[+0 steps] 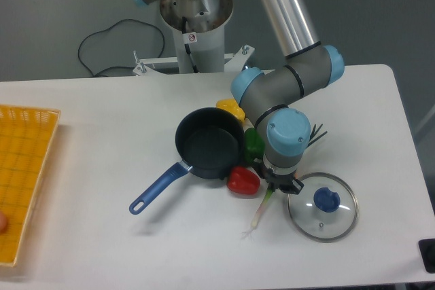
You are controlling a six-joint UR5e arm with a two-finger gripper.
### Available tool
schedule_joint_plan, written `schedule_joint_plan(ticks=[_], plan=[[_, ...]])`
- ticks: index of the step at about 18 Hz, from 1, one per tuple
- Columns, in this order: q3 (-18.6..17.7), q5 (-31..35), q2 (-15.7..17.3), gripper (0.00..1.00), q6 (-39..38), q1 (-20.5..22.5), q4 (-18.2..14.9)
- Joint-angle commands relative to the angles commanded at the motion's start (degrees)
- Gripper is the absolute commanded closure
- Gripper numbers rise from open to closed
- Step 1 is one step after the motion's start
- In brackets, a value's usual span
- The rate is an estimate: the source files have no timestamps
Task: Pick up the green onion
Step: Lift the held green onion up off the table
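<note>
We are gripping the onion [260, 212] mid-stalk, hand [277, 186] seemingly clamped on it, and next should lift straight off the desk [102, 140].

no readable text; only a small red prohibition sticker [192, 37] on the robot base [197, 22].

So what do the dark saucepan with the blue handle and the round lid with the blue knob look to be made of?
The dark saucepan with the blue handle: probably metal with a matte dark coating, since the inside shows no glare; the handle looks like glossy plastic. The round lid with the blue knob: seemingly clear glass, as the white table shows through, ringed by a shiny metal-looking rim; the knob looks plastic.
</note>
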Motion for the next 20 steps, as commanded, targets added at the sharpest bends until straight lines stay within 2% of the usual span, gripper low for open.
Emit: schedule_joint_plan(ticks=[11,20], plan=[[0.6,-9.8,6.1,0.97,-1.5,3.0,-0.3],[1.5,-9.6,9.6,0.99,-2.9,2.8,-1.1]])
